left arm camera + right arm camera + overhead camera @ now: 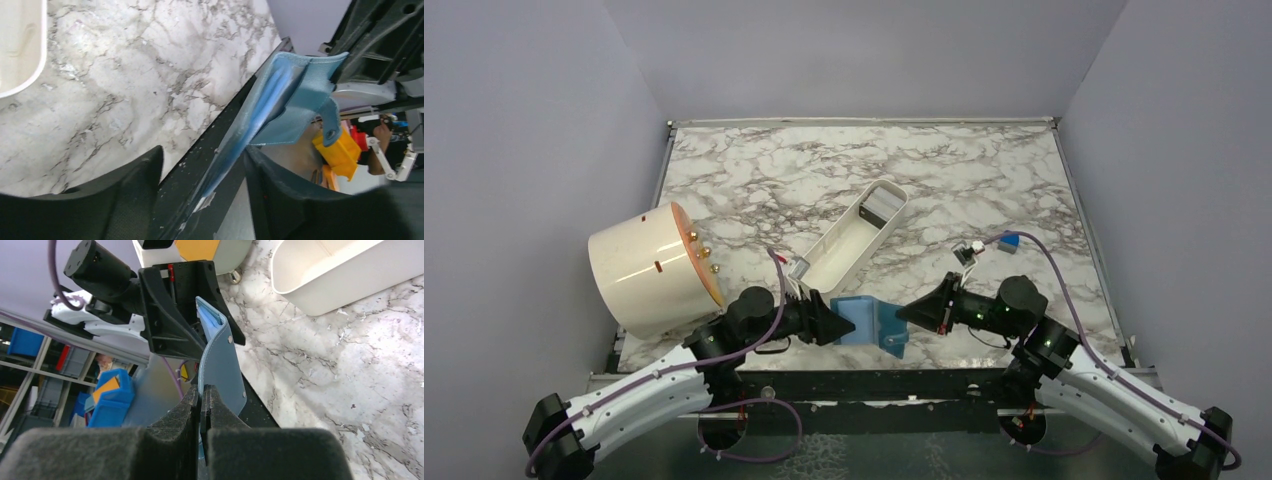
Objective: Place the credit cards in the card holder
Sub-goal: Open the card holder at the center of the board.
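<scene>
Marble table [984, 180] under me. Cream drum [649, 265] on its side, left. White tray [844, 250] diagonal, mid-table. Teal holder [864, 322] up on edge at near rim, between my grippers. Right gripper [201, 395] pinched tight on holder's flap. Left gripper [202, 155] jaws apart, straddling holder's other cover. Cards [882, 208] in tray's far end. Blue cube [1009, 241] right.

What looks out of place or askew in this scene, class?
The cream tub on the left lies tipped on its side, with its gold-footed base turned toward the tray. The card holder is not lying flat either. It is held up on edge at the near rim of the table, pinched by the right gripper.
</scene>
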